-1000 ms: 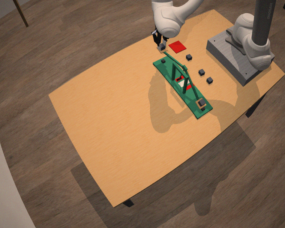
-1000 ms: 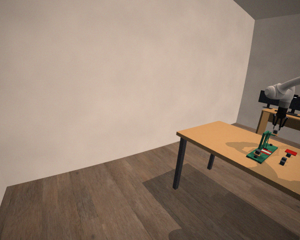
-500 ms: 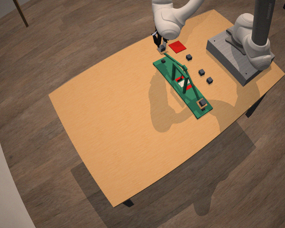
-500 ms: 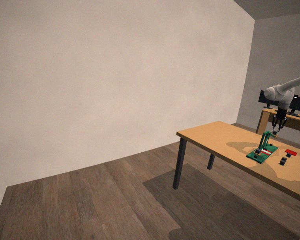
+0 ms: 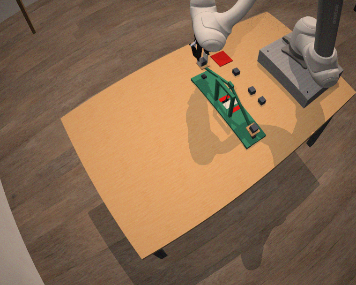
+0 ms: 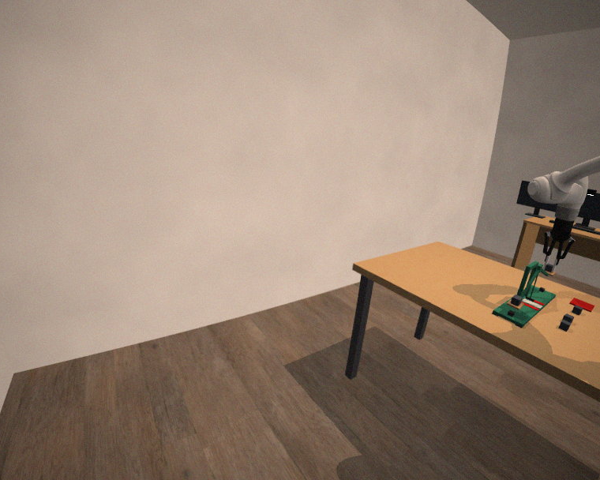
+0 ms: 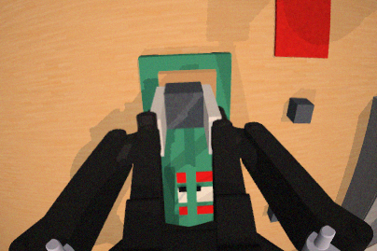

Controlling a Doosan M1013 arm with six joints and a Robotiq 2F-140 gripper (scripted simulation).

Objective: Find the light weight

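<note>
Jaws: my black two-finger gripper [image 5: 202, 60] is pinching 1 dark grey cube weight [image 7: 185, 104]. A pad is pressed flat on each side of it.

Held weight position: it hangs at the far end of the green rocker balance [image 5: 227, 104], directly above the raised tan pan [image 5: 204, 65]. I cannot tell whether it rests on that pan or sits just over it.

Red dish: the flat red square dish [image 5: 221, 58] lies right side up, just beside my wrist. Nothing is on it.

Beam: it slopes down toward the near end. The pointer over the white and red fields [image 5: 229, 103] is too small to read.

Loose weights: 3 identical dark cubes sit on the wooden table [image 5: 135, 159], at [image 5: 236, 71], [image 5: 251, 90] and [image 5: 262, 100]. All 3 are apart from the dish.

Low pan: 1 more dark cube [image 5: 253, 128] sits on the near pan.

Progress: I judge this to be the weighing stage. No fake has been placed.

Left to do: identify the light cube, lay it flat on the dish, and keep the other 4 off it.
</note>
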